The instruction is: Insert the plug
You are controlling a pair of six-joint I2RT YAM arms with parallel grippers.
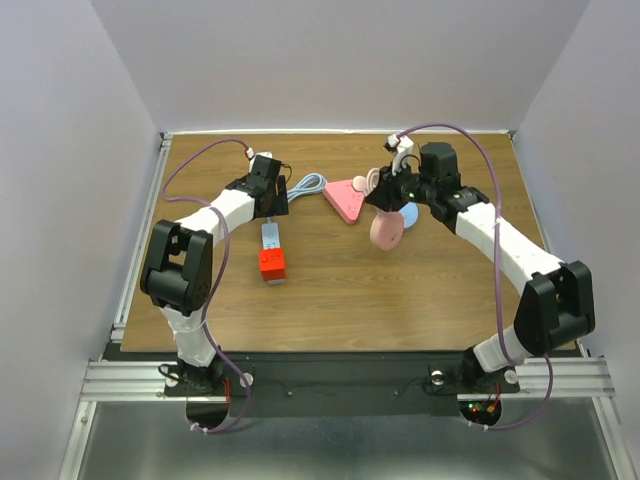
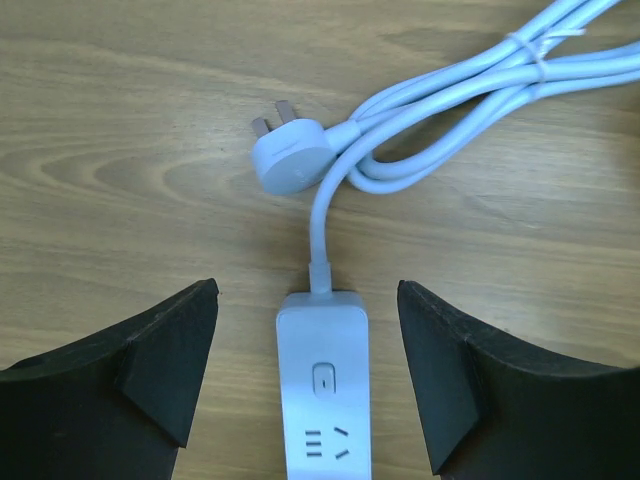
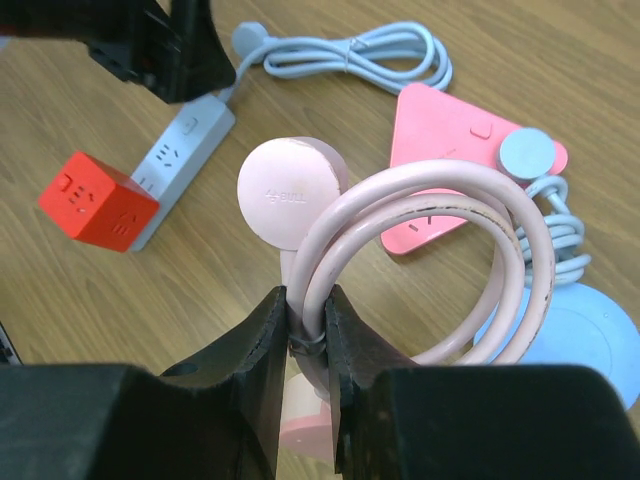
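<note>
A white power strip (image 2: 320,390) lies flat on the wooden table, its pale blue-white plug (image 2: 290,160) lying prongs-up just beyond its cord end. My left gripper (image 2: 308,380) is open, one finger on each side of the strip and touching nothing. In the top view it hangs over the strip's far end (image 1: 270,232). My right gripper (image 3: 307,330) is shut on a coiled pink cable (image 3: 520,260) at its tie. The cable's round pink plug (image 3: 290,190) hangs in front of the fingers, above the table (image 1: 386,232).
A red cube adapter (image 1: 272,265) sits at the white strip's near end. A pink triangular power strip (image 3: 450,150) lies behind the coil, with a grey-blue round plug (image 3: 527,153) on its corner. A light blue round object (image 3: 590,340) lies to the right. The strip's bundled cord (image 2: 470,110) lies beyond it.
</note>
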